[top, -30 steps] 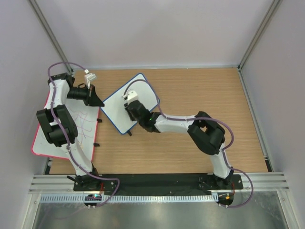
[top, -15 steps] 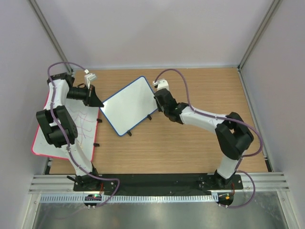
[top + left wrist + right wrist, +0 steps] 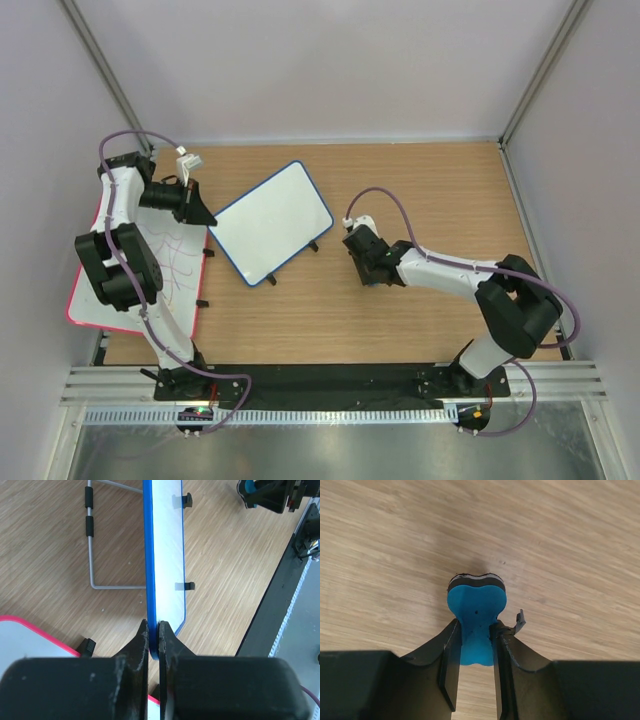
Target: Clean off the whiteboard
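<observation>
The small blue-framed whiteboard (image 3: 272, 221) stands tilted on the wooden table, its face wiped white. My left gripper (image 3: 203, 212) is shut on the board's left edge; in the left wrist view the blue frame (image 3: 149, 565) runs edge-on away from between my closed fingers (image 3: 141, 640). My right gripper (image 3: 372, 272) is to the right of the board, apart from it, low over the table. It is shut on a blue eraser (image 3: 476, 614) with a black felt pad, held by its narrow waist.
A larger pink-framed whiteboard (image 3: 120, 270) with purple scribbles lies at the left under my left arm. The small board's wire stand (image 3: 91, 540) and black feet (image 3: 188, 586) rest on the wood. Grey walls close in the back and sides.
My right gripper with the eraser has swept off the board's face, moving right and toward the near side, onto the bare table. The board and left gripper have stayed put.
</observation>
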Controlling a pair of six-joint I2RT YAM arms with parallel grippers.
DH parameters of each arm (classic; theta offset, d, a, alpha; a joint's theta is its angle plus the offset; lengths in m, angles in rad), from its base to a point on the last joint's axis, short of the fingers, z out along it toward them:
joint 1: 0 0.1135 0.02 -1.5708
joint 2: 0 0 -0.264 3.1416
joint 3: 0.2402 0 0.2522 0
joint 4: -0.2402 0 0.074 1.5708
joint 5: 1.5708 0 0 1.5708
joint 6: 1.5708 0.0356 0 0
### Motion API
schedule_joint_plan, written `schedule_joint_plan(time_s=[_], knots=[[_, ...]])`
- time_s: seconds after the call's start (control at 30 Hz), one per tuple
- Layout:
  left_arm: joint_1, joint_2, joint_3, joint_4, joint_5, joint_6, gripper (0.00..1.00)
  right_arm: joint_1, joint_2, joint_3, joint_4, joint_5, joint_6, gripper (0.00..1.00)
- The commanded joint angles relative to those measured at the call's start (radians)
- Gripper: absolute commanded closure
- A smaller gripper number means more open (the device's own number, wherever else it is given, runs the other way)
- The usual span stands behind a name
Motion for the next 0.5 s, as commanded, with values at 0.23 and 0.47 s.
schedule_joint_plan(time_s=[0.23, 0.47], knots=[[-0.012, -0.01, -0.026, -0.08, -0.079, 0.031, 0.96, 0.058, 0.094, 0.046, -0.008, 0.006, 0.056, 0.53], [-0.012, -0.01, -0.031, -0.077, -0.093, 0.034, 0.93, 0.124, 0.074, 0.135, 0.075, 0.03, -0.095, 0.3]])
